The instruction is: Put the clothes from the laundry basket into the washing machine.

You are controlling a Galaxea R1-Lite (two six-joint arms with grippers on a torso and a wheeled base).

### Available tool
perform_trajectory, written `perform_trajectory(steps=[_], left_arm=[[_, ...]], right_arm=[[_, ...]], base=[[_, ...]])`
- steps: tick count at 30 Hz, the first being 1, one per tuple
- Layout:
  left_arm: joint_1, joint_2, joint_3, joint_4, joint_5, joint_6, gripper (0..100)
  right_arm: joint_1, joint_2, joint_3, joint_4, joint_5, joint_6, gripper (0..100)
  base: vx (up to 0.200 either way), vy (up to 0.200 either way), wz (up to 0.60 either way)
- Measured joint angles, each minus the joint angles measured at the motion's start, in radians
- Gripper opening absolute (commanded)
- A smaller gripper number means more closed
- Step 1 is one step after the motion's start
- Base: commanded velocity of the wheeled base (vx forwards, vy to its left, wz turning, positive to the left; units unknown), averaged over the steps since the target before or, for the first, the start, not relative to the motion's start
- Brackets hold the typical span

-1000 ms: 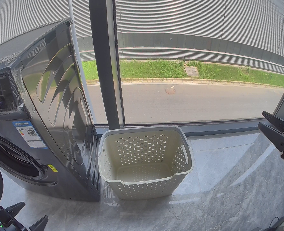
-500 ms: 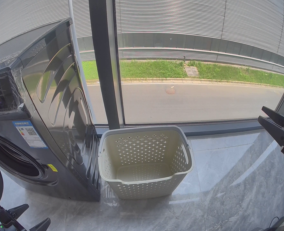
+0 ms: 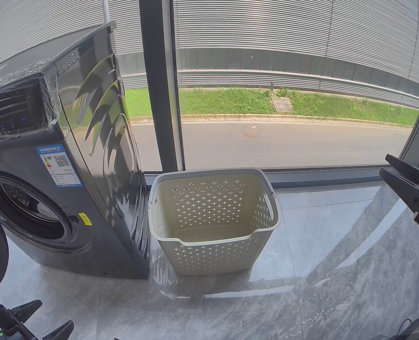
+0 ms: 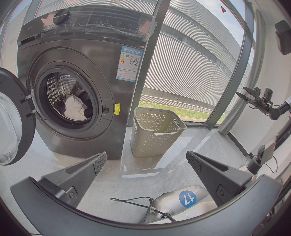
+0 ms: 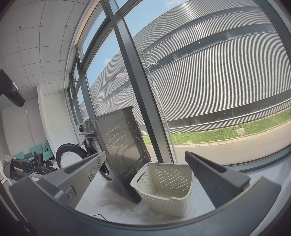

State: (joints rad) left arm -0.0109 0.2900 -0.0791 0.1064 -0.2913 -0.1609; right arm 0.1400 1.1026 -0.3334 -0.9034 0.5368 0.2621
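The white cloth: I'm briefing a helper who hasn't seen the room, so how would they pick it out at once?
Find the dark grey washer beside the tall window, with a cream basket on the floor next to it. Its round door hangs open; look into the drum. The cloth is the crumpled white lump there, against the shiny perforated metal.

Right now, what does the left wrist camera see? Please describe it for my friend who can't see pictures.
A gray washing machine stands with its round door swung open and white clothes inside. A cream laundry basket sits on the floor beside it, and the left claw hangs open in front.
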Motion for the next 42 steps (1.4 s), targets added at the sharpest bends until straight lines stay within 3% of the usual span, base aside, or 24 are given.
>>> perform_trajectory(steps=[5, 14, 21, 29, 42], left_arm=[[0.0, -0.011, 0.0, 0.0, -0.001, 0.0, 100], [-0.001, -0.024, 0.005, -0.011, -0.021, -0.001, 100], [-0.021, -0.049, 0.008, -0.02, -0.098, 0.003, 100], [-0.051, -0.106, 0.009, -0.022, -0.101, -0.001, 100], [-0.05, -0.126, 0.006, -0.021, -0.096, -0.022, 100]], right_arm=[[-0.001, 0.0, 0.0, 0.001, -0.001, 0.0, 100], [-0.004, -0.002, 0.007, 0.0, -0.001, 0.0, 100], [-0.006, -0.002, 0.008, 0.0, -0.001, 0.0, 100], [-0.007, -0.002, 0.003, 0.0, -0.002, 0.0, 100], [-0.007, 0.0, -0.001, 0.0, -0.002, 0.0, 100]], base=[[-0.2, 0.0, 0.0], [0.0, 0.0, 0.0], [0.0, 0.0, 0.0], [0.0, 0.0, 0.0], [-0.2, 0.0, 0.0]])
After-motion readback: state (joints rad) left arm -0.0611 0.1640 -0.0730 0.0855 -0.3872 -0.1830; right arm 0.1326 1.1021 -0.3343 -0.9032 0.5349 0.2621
